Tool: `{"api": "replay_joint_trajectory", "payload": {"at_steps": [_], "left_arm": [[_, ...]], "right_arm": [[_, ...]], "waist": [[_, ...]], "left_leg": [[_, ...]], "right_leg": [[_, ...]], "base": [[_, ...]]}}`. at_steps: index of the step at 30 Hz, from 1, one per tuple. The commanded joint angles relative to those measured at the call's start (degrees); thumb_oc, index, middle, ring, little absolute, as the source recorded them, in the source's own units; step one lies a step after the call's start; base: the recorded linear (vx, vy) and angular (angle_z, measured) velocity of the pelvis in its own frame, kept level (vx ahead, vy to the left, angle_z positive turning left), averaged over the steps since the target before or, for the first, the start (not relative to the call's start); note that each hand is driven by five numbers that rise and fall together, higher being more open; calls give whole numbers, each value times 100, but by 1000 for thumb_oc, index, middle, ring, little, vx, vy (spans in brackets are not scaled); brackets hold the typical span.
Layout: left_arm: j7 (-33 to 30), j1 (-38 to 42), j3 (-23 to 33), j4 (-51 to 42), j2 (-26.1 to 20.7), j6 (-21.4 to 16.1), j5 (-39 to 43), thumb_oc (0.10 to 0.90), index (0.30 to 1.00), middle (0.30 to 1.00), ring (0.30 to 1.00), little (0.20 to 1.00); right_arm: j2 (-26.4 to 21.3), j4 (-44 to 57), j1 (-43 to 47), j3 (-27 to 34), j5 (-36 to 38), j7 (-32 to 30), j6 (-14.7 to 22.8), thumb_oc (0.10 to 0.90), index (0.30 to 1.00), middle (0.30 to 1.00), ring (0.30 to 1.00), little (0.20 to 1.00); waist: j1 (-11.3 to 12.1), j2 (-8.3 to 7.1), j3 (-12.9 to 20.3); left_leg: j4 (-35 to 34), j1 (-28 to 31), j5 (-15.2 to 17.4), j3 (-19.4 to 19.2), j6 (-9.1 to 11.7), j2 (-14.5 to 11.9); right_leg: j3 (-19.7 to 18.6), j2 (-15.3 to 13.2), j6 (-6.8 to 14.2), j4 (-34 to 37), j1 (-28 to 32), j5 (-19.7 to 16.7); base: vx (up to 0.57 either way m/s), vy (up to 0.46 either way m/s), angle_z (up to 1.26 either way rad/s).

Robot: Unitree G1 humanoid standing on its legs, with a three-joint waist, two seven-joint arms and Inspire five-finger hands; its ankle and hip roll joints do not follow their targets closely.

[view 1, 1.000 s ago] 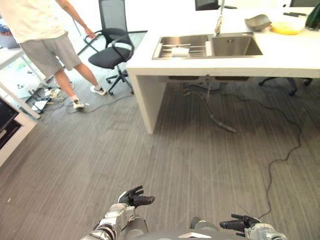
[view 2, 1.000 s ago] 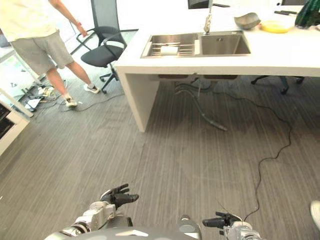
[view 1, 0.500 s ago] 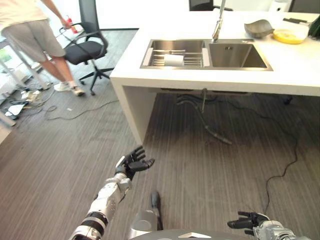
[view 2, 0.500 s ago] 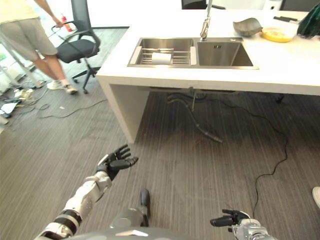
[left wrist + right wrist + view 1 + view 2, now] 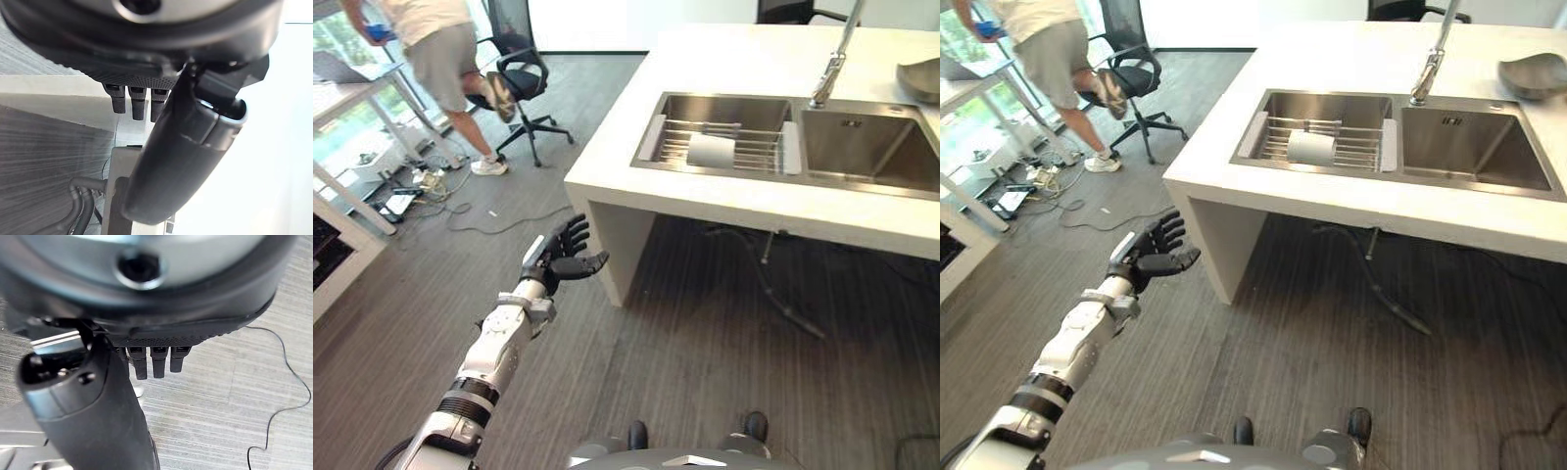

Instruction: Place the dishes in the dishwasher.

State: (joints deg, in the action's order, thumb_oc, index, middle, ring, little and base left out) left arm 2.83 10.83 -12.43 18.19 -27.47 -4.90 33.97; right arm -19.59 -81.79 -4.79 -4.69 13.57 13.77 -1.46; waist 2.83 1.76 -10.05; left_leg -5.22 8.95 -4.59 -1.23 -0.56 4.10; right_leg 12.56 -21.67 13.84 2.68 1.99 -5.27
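two steel sink basins (image 5: pixel 862 147), white cylindrical cup (image 5: pixel 711 150)

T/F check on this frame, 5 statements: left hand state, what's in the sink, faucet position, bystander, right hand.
1. The left hand is open and holds nothing. True.
2. A white cup lies on its side on the rack in the sink's left basin. True.
3. The left hand rests on the counter. False: it is raised over the floor, short of the counter's near corner.
4. The faucet stands at the counter's left end. False: it rises behind the sink, between the two basins.
5. A person stands by an office chair at far left. True.
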Motion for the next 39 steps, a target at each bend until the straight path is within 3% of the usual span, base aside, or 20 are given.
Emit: {"api": "replay_joint_trajectory", "payload": {"at_steps": [1, 6, 8, 9, 11, 13, 15, 16, 17, 18, 19, 25, 26, 29, 30, 31, 33, 36, 38, 39], "left_arm": [[115, 1020, 268, -1428, 251, -889, -280, 800, 900, 900, 900, 900], [-21, 1270, 447, -1795, 276, -1038, -221, 800, 900, 900, 900, 900], [-248, 1548, 470, -1858, 333, -1202, -308, 800, 900, 900, 900, 900], [-252, 1556, 468, -1853, 333, -1205, -310, 800, 900, 900, 900, 900], [-372, 1794, 409, -1840, 397, -1257, -358, 800, 900, 900, 900, 900], [-438, 2006, 277, -1785, 439, -1259, -415, 800, 900, 900, 900, 900], [-475, 2288, 128, -1636, 472, -1188, -493, 800, 900, 900, 900, 900], [-476, 2291, 124, -1631, 475, -1191, -494, 800, 900, 900, 900, 900], [-462, 2312, 97, -1590, 391, -1174, -519, 800, 900, 900, 900, 900], [-460, 2309, 96, -1589, 392, -1175, -518, 800, 900, 900, 900, 900], [-388, 2215, 134, -1532, 273, -1143, -484, 800, 900, 900, 900, 900], [-282, 1978, 166, -1304, 116, -1069, -439, 800, 900, 900, 900, 900], [-260, 1865, 186, -1231, 28, -1028, -407, 800, 900, 900, 900, 900], [-244, 1825, 186, -1221, -17, -1011, -402, 800, 900, 900, 900, 900], [-214, 1769, 179, -1172, -80, -996, -391, 800, 900, 900, 900, 900], [-197, 1702, 155, -1015, -104, -968, -477, 800, 900, 900, 900, 900], [-209, 1651, 166, -1002, -96, -963, -529, 800, 900, 900, 900, 900], [-180, 1742, 46, -781, -185, -974, -669, 800, 900, 900, 900, 900], [-165, 1723, 30, -750, -227, -966, -756, 800, 900, 900, 900, 900], [-225, 1739, 24, -668, -218, -941, -832, 800, 900, 900, 900, 900]], "right_arm": [[-275, -15, 104, 35, -44, 74, 43, 800, 900, 900, 900, 900], [-291, 125, 184, -103, 13, 28, 93, 800, 900, 900, 900, 900], [-346, 251, 204, -191, 228, -42, 86, 800, 900, 900, 900, 900], [-346, 254, 207, -191, 229, -43, 84, 800, 900, 900, 900, 900], [-343, 338, 185, -254, 340, -67, 87, 800, 900, 900, 900, 900], [-334, 347, 140, -247, 461, -94, 49, 800, 900, 900, 900, 900], [-362, 263, 94, -236, 513, -72, 11, 800, 900, 900, 900, 900], [-363, 263, 92, -233, 513, -71, 11, 800, 900, 900, 900, 900], [-376, 248, 55, -260, 486, -31, 22, 800, 900, 900, 900, 900], [-376, 248, 50, -260, 486, -30, 23, 800, 900, 900, 900, 900], [-336, 216, 13, -209, 495, -13, 3, 800, 900, 900, 900, 900], [-130, 13, -226, -19, 566, 129, -54, 800, 900, 900, 900, 900], [-120, 56, -184, -40, 462, 110, -35, 800, 900, 900, 900, 900], [-135, 80, -162, -8, 455, 103, -27, 800, 900, 900, 900, 900], [-171, 117, -120, 34, 466, 133, -36, 800, 900, 900, 900, 900], [-193, 197, -74, 87, 554, 103, -8, 800, 900, 900, 900, 900], [-198, 246, -75, 76, 561, 94, 1, 800, 900, 900, 900, 900], [-242, 368, -96, 48, 563, 93, 15, 800, 900, 900, 900, 900], [-256, 312, -78, 47, 549, 131, -5, 800, 900, 900, 900, 900], [-247, 287, -92, 78, 547, 132, -20, 800, 900, 900, 900, 900]], "waist": [[-39, 230, 294], [-117, 236, 237], [-225, 193, 142], [-237, 207, 142], [-322, 108, -10], [-400, -3, -81], [-386, 84, -15], [-378, 66, -18], [-321, 164, 26], [-318, 145, 26], [-309, 180, 59], [-395, 168, 333], [-347, 159, 334], [-333, 160, 306], [-409, 186, 189], [-518, 237, 40], [-538, 253, 24], [-612, 214, 121], [-694, 200, 116], [-678, 153, 153]], "left_leg": [[506, -284, 590, -560, 567, -396], [1431, -467, 646, -270, 782, -507], [2659, -924, 260, -284, 1017, -530], [2719, -964, 285, -266, 1024, -548], [3587, -1335, -230, -577, 1326, -784], [4068, -1565, -404, -1141, 1345, -1203], [3039, -1642, -264, -1206, 1073, -1173], [2984, -1601, -281, -1223, 1068, -1146], [1665, -1574, -232, -980, 977, -1044], [1575, -1517, -269, -994, 975, -1014], [876, -1335, -308, -789, 923, -1002], [470, -852, -127, -1157, 753, -766], [472, -753, 63, -1282, 574, -637], [471, -697, 170, -1359, 471, -591], [508, -569, 320, -1375, 298, -525], [523, -440, 406, -1288, 198, -508], [495, -368, 431, -1266, 189, -497], [348, -323, 520, -1180, 322, -435], [334, -264, 525, -1142, 336, -427], [388, -234, 610, -1152, 349, -409]], "right_leg": [[383, 261, -71, -356, 260, -18], [445, 543, -348, -511, 470, 481], [316, 753, -600, -619, 617, 797], [328, 770, -607, -630, 608, 805], [344, 841, -782, -693, 752, 937], [376, 968, -924, -594, 950, 1029], [319, 1181, -900, -349, 1077, 1046], [316, 1158, -892, -339, 1093, 1044], [261, 1243, -784, -272, 1113, 1063], [260, 1220, -777, -270, 1127, 1070], [207, 1306, -726, -282, 1151, 1090], [186, 1272, -487, -234, 1317, 1094], [125, 1117, -372, -936, 1118, 1005], [48, 1001, -233, -1555, 814, 933], [-182, 831, -2, -2605, 296, 582], [-461, 844, 44, -3304, -180, 361], [-496, 816, 1, -3305, -295, 393], [-248, 565, -152, -1569, -266, 451], [-405, 541, -107, -1456, -400, 183], [-399, 549, -57, -1136, -264, 284]], "base": [[95, -209, 43], [99, -315, 24], [74, -333, -2], [41, -294, 38], [17, -282, 36], [130, -329, -1], [239, -145, 23], [255, 53, -12], [180, 49, -22], [339, 46, -17], [175, -2, -11], [287, 68, -38], [226, 148, -38], [126, 143, -65], [100, 177, -84], [141, 186, -47], [82, 43, 0], [137, -104, 20], [97, -50, 21], [134, -83, 37]]}}
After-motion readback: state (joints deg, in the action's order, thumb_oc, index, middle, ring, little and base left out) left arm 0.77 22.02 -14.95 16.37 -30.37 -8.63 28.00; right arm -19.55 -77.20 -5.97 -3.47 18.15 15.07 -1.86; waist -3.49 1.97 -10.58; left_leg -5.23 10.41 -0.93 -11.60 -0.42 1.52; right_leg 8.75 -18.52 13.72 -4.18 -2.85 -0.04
